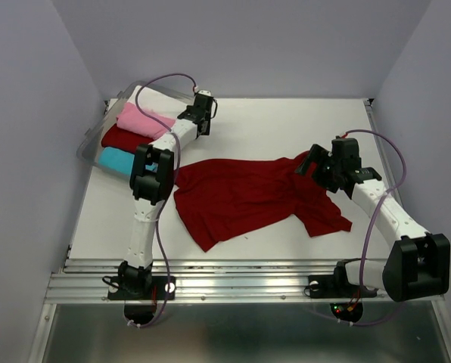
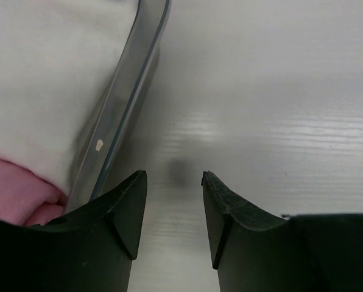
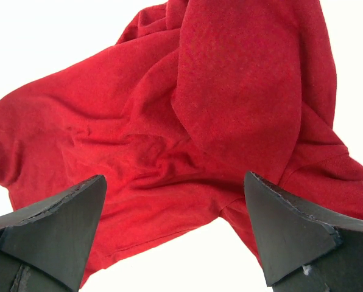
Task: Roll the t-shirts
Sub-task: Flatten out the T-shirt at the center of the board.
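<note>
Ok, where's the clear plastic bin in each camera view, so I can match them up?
Top external: the clear bin sits at the upper left.
Left wrist: its wall runs diagonally down the upper left, just beyond the left pincer.
Right wrist: not in it.
Shared landmark: the pink t-shirt inside the bin, seen in the top and left wrist views.
</note>
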